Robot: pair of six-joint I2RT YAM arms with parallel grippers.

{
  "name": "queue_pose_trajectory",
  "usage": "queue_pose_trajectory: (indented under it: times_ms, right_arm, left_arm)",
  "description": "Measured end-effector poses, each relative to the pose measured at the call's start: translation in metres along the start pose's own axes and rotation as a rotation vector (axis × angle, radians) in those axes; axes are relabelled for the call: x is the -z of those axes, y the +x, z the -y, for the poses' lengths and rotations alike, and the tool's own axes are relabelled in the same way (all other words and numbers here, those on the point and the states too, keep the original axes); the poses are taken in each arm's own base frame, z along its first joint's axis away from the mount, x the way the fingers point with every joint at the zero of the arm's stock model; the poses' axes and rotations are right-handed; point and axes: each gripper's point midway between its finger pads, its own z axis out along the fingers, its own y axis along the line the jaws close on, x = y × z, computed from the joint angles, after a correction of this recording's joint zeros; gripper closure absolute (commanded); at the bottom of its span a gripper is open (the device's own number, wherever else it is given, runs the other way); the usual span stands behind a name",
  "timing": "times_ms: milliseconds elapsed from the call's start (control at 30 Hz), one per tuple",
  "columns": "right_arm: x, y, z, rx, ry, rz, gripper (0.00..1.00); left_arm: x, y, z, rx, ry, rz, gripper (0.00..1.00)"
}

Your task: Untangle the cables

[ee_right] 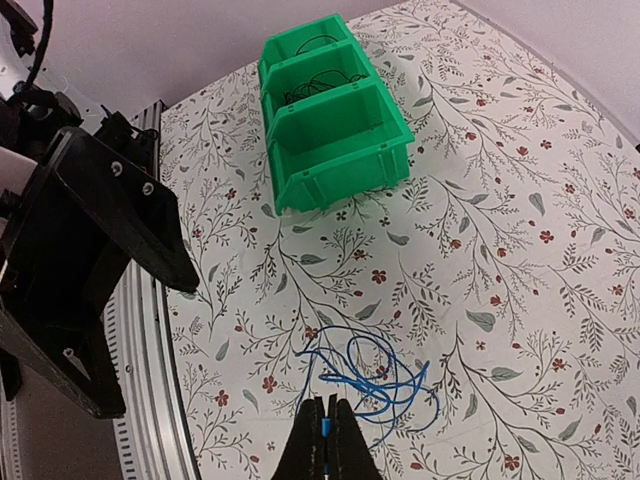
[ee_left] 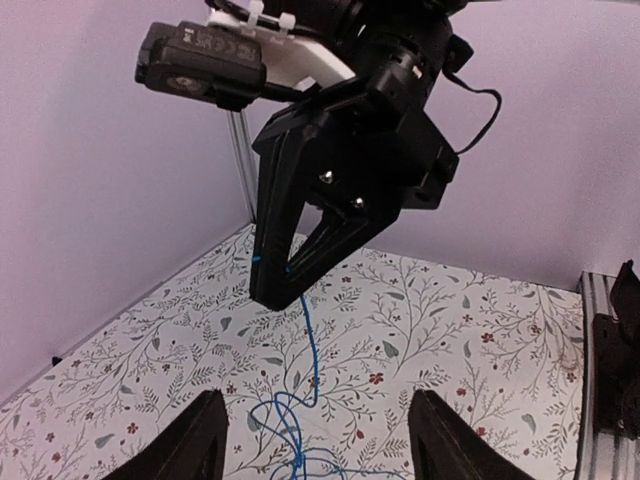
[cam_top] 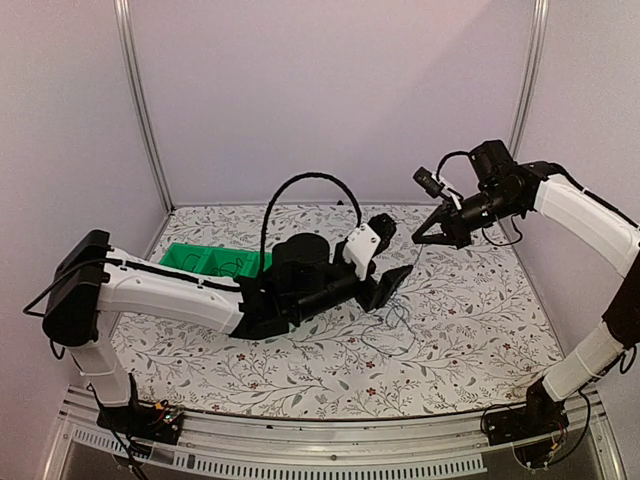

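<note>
- The right gripper [ee_left: 275, 293] is up high above the table [cam_top: 480, 320]. Its two black fingers are pressed together, pinching one thin blue strand of the cables [ee_left: 311, 350].
- That blue strand hangs almost straight down from the pinch. It ends in a loose, loopy snarl lying flat on the table.
- In the right wrist view the snarl [ee_right: 350, 381] looks like a scribble of thin, bendy blue string. The finger tips meet right over it.
- The left gripper [ee_left: 318, 442] is up high too, near the snarl. Its two flat black fingers are spread wide apart and hold nothing.
- From the top view the cables [cam_top: 395, 325] are just in front of the left gripper [cam_top: 390, 288].
- The table has a white cover with a pattern of small leaves and red flowers.
- A green bin [ee_right: 340, 150] of hard, shiny plastic with straight walls sits well apart from the snarl.
</note>
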Motion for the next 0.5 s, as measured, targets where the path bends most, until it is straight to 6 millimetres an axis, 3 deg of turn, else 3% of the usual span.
queue_pose_trajectory:
  times_ms: [100,200,333,500]
  right_arm:
    - [0.004,-0.007,-0.007,-0.002,-0.026,0.014,1.00]
    - [0.012,-0.019,-0.017,0.006,-0.061,0.038,1.00]
    - [0.033,-0.050,-0.036,0.064,-0.096,0.095,1.00]
    - [0.082,-0.103,-0.064,0.185,-0.103,0.217,1.00]
  left_arm:
    - [-0.017,-0.006,0.005,-0.033,0.001,0.049,0.44]
    - [-0.039,0.003,0.009,-0.059,0.002,0.069,0.58]
    - [-0.067,0.035,0.007,-0.080,0.008,0.055,0.81]
    - [-0.079,0.070,-0.011,-0.049,0.000,0.029,0.87]
